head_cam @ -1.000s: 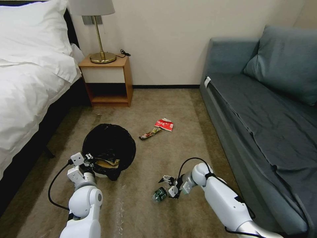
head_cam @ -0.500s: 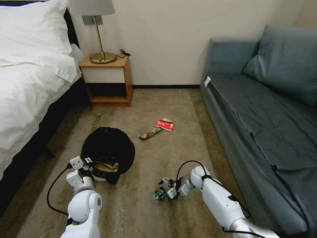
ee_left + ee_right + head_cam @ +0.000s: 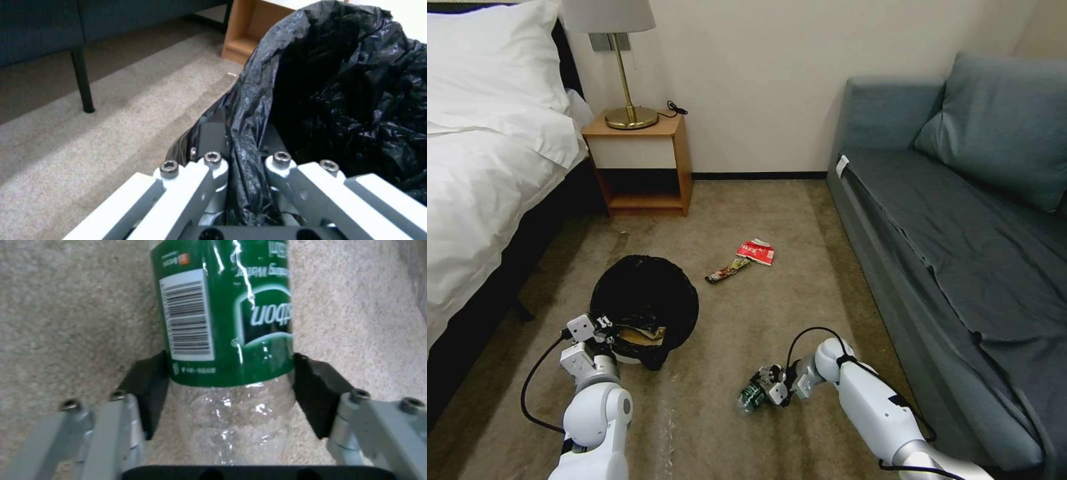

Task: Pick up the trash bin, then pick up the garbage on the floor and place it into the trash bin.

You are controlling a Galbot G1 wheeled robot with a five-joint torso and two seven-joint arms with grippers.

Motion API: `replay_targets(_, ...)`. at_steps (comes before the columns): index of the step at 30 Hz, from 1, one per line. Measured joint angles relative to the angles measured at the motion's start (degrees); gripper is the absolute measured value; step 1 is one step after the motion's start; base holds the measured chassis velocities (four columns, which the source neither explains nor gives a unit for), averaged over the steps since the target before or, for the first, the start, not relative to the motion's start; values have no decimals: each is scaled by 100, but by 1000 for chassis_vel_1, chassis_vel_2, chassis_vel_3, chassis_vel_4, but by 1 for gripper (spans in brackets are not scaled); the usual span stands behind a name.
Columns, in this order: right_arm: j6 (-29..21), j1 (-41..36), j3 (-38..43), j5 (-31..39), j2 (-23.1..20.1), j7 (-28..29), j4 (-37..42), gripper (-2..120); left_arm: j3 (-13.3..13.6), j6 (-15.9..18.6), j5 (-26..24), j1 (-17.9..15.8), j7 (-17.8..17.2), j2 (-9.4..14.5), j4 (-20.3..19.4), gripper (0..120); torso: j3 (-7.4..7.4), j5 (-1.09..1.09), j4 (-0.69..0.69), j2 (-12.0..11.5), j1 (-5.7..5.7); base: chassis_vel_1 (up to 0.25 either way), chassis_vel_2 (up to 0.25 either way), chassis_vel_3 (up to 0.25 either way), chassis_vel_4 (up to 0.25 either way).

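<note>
The right hand is now sitting lower and closer to the clear bottle than it was a second ago, when it was hovering just above and behind it on the carpet. In the right wrist view the two dark pads are standing on either side of the bottle, right at the lower edge of its green label, touching or very nearly touching the plastic. The bottle is lying on its side on the floor and does not look lifted. The robot appears to be closing its grasp, so the pick of this piece is under way but not finished.

The left hand is keeping its place at the near rim of the trash bin, to the robot's left front between the bed and the bottle. In the left wrist view its fingers are pinched narrow on the black bag and rim. The bin has shifted only slightly in the head view over the last second, and the whole picture has shifted with it, so this reads as camera motion.

Counting the litter: one bottle between the right hand's pads; one brown paper bag already lying inside the bin; one red-and-white packet and one dark snack wrapper, lying just beside each other on the carpet farther ahead, well apart from both hands. That is four pieces, with one in the bin and three on the floor. There is one bin.
</note>
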Motion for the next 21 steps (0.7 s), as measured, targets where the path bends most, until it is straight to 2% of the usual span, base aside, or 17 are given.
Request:
replay_targets(4, -13, 0, -13, 11, 1, 24, -10, 52, -8, 0, -2, -11, 0, 4, -12, 4, 0, 3, 2, -1, 0, 0, 0, 0, 0)
replay_targets(5, -31, 0, -22, 16, 17, 53, -3, 47, -10, 0, -3, -19, 6, 6, -15, 4, 1, 17, 11, -2, 1, 0, 0, 0, 0)
replay_targets(6, -46, -3, -22, 21, 25, 76, -7, 43, -17, -1, -3, -23, 3, 7, -18, 4, 1, 18, 15, -3, 1, 0, 0, 0, 0)
replay_targets(8, -55, -10, -18, 21, 26, 99, -9, 40, -18, -1, -2, -26, 1, 8, -17, 4, 1, 12, 16, -4, 1, 0, 0, 0, 0)
replay_targets(13, -61, -40, -21, 24, 29, 151, 0, 29, -12, -1, 1, -53, -1, 10, -16, 4, 1, 10, 7, -4, 1, 0, 0, 0, 0)
replay_targets(16, -62, -46, 33, 77, 31, 162, 14, 23, 5, 2, 3, -63, 0, 11, -6, 4, 2, 9, 7, -4, 1, 0, 0, 0, 0)
replay_targets(21, -98, -4, 206, 362, 22, 162, 121, 22, 16, 2, 15, -82, -3, 13, 43, 4, 2, 8, 7, -4, 1, 0, 0, 0, 0)
